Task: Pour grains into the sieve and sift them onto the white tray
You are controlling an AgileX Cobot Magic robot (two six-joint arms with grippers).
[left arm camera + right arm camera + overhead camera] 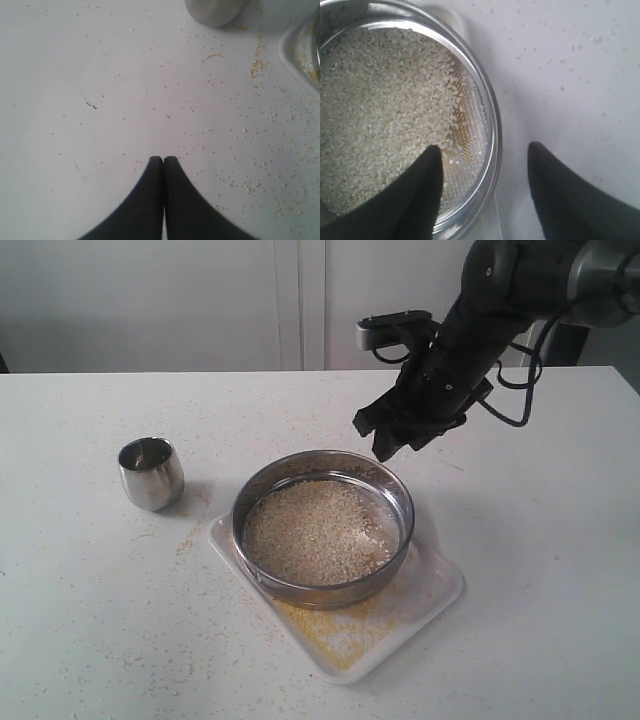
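Sieve [320,592]: one, below the right pincer [375,440]
White tray [437,585]: one, below that pincer too
Steel cup [150,472]: one, well apart from it
Pincers: two, counting the left pincer [163,159]
Grains [315,530]: beyond counting

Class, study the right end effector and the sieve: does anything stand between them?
Nothing visible does. The open right end effector hangs above the sieve, straddling its rim, one side over the grains and the other outside the ring, with only air between.

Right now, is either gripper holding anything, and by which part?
Nothing held. Right gripper open over the rim of the round steel mesh sieve; left gripper shut, empty.
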